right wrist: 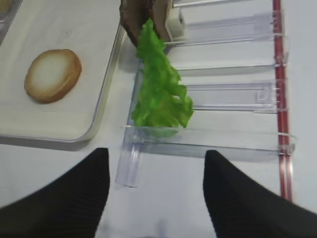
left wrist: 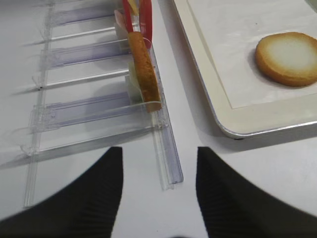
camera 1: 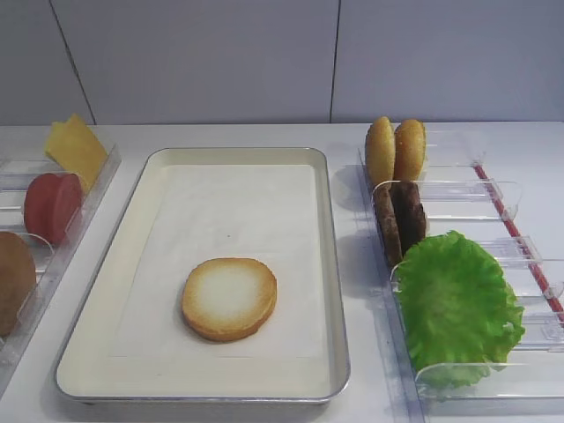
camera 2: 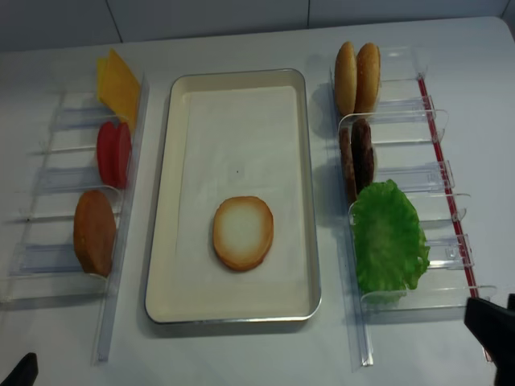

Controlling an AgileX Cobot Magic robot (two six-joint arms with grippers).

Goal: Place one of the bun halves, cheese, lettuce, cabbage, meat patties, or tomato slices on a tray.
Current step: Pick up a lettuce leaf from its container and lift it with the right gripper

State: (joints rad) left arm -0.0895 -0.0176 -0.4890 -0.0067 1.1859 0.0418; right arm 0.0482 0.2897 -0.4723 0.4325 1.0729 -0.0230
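One bun half point(camera 1: 229, 298) lies cut face up on the tray point(camera 1: 326, 264), near its front. Two more bun halves point(camera 1: 395, 150), dark meat patties point(camera 1: 398, 218) and the lettuce point(camera 1: 456, 304) stand on edge in the right rack. The left rack holds cheese point(camera 1: 77, 148), tomato slices point(camera 1: 51, 205) and another bun half point(camera 1: 13, 278). No cabbage is in view. My right gripper point(right wrist: 156, 153) is open and empty, hovering over bare table just before the lettuce point(right wrist: 159, 84). My left gripper point(left wrist: 158, 149) is open and empty near the left rack's front end, short of its bun half point(left wrist: 143, 69).
Clear plastic racks point(camera 2: 402, 181) point(camera 2: 56, 201) flank the tray, each with food in all its slots. A red strip point(camera 2: 441, 145) runs along the right rack's outer side. White table surrounds everything, and a wall stands behind.
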